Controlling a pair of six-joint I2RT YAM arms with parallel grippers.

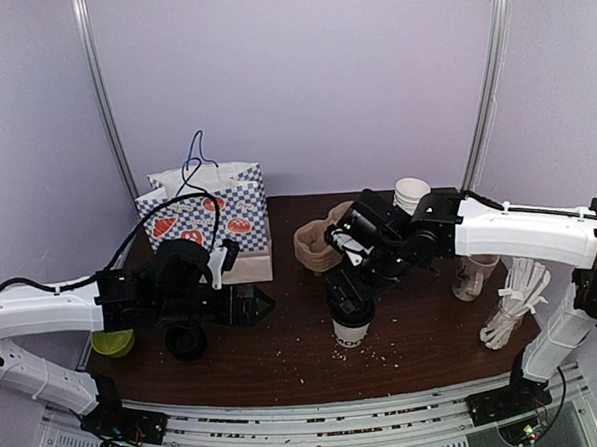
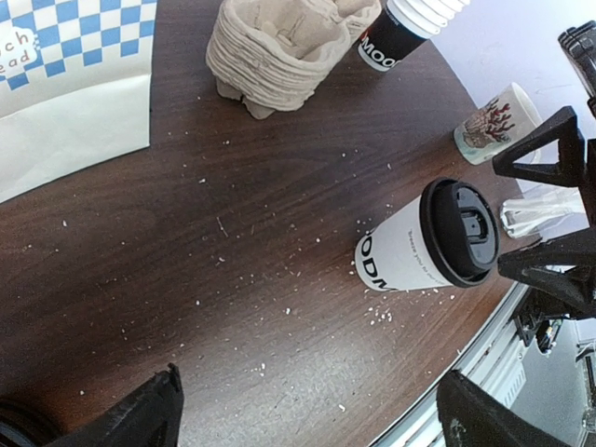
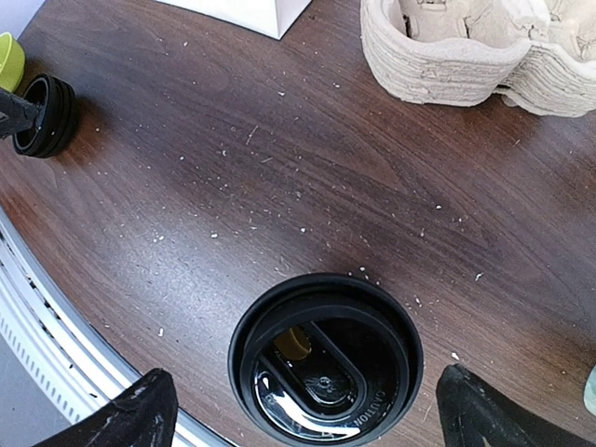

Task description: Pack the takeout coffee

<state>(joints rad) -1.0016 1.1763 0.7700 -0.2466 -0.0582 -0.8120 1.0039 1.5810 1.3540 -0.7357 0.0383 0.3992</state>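
The takeout coffee (image 1: 351, 329), a paper cup with a white upper part, black lettered base and black lid, stands upright near the table's front middle. My right gripper (image 1: 351, 306) hovers directly above it, open. In the right wrist view the lid (image 3: 326, 358) sits between the two fingertips (image 3: 130, 419), which stay apart from it. The cup also shows in the left wrist view (image 2: 424, 244), with the right gripper's fingers (image 2: 549, 214) over it. My left gripper (image 1: 223, 308) is open and empty, well above bare table left of the cup (image 2: 312, 419).
A blue-checked paper bag (image 1: 208, 213) stands at the back left. A stack of pulp cup carriers (image 1: 315, 245), a stack of lidless cups (image 1: 410, 193) and a mug (image 1: 471, 274) stand behind and to the right. Spare black lids (image 1: 187, 341) lie front left.
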